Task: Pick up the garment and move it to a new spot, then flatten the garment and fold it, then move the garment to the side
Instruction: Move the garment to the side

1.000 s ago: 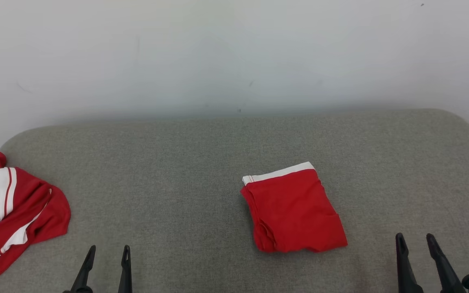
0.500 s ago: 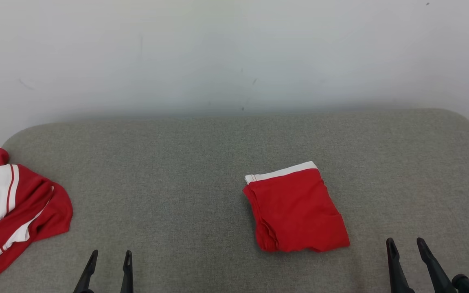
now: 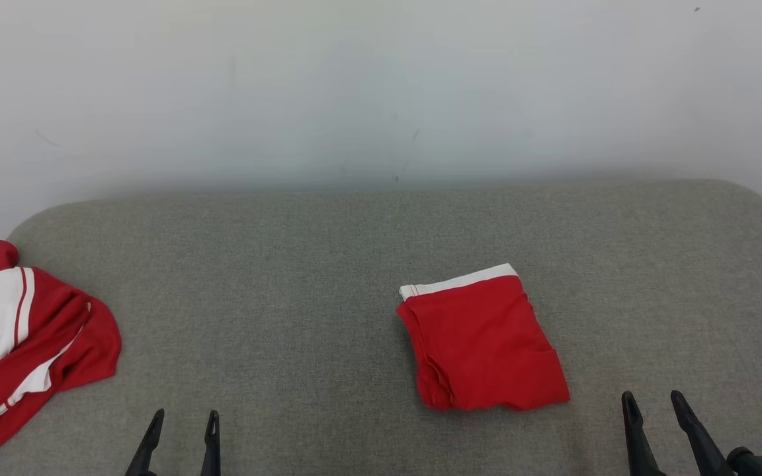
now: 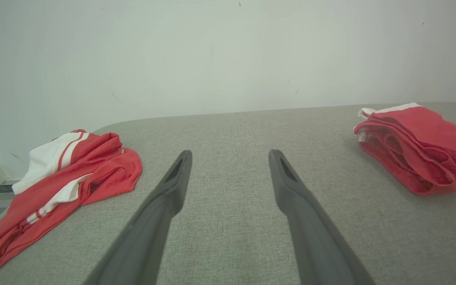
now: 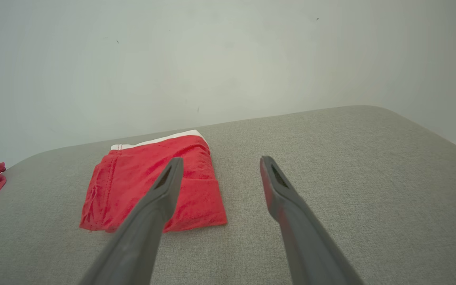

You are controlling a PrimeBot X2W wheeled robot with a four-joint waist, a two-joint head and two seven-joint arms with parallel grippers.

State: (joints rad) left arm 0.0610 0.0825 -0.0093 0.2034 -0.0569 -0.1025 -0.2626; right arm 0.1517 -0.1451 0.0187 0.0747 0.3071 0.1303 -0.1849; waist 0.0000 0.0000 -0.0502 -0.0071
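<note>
Right gripper (image 3: 651,398) has slid down-left in frame, left gripper (image 3: 184,416) slightly down. Both: fingers apart, empty. Folded garment (image 3: 483,344) lies centre-right on pad (image 3: 288,277), up-left of right fingers, well right of left fingers, no contact.

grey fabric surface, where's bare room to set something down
Widest bare patch: between the crumpled red and white garment at the left edge and the folded red garment with white band right of centre. Also bare: from the folded one to the right rim of the grey fabric surface, and the back strip along the white wall. Crowded at the left edge.
</note>
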